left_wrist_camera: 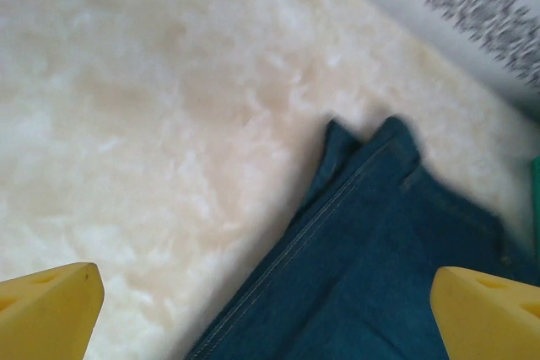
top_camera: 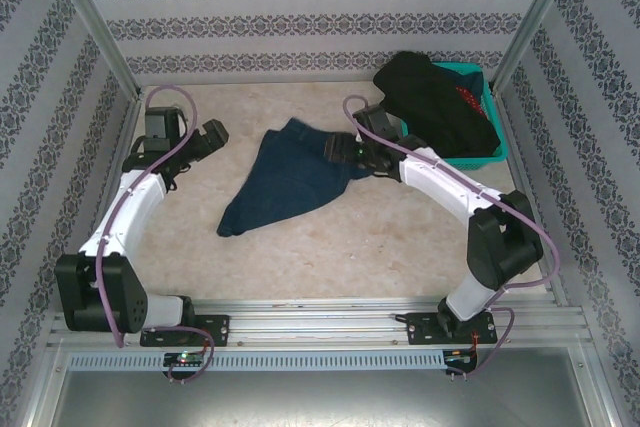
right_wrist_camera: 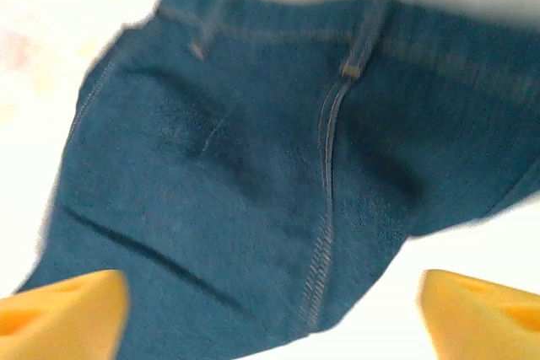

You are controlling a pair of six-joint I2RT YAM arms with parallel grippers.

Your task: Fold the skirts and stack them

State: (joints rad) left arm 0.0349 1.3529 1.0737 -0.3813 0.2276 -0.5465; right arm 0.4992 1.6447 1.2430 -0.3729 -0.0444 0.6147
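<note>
Step in hand (judged): spreading the first skirt for folding; nothing was folded or stacked yet.

- Denim skirt (top_camera: 290, 182) lay loose on the table (top_camera: 330, 257), about mid-way between the arms, waistband toward the far wall, hem toward the near left. It was skewed and creased, not flat. The right wrist view showed a belt loop and a seam running down the cloth.
- Right gripper (top_camera: 340, 150) hovered over the skirt's right edge, near the waistband. Its yellow fingertips (right_wrist_camera: 59, 309) stood wide apart with nothing between them, the cloth lying below.
- Left gripper (top_camera: 215, 135) sat just left of the skirt, over bare table. Jaws were wide as well and held nothing; the left wrist view showed the waistband corner ahead of it.
- Black skirt (top_camera: 430, 97) was heaped over the basket (top_camera: 478, 159) at far right, with a bit of the red skirt (top_camera: 466, 97) peeping out beside it (both waiting).

Next move, as judged: each gripper should drop onto its own edge of the denim, pinch a single layer and pull outward to flatten it before the first fold. Risk: a pinch through both layers would drag the whole piece.
</note>
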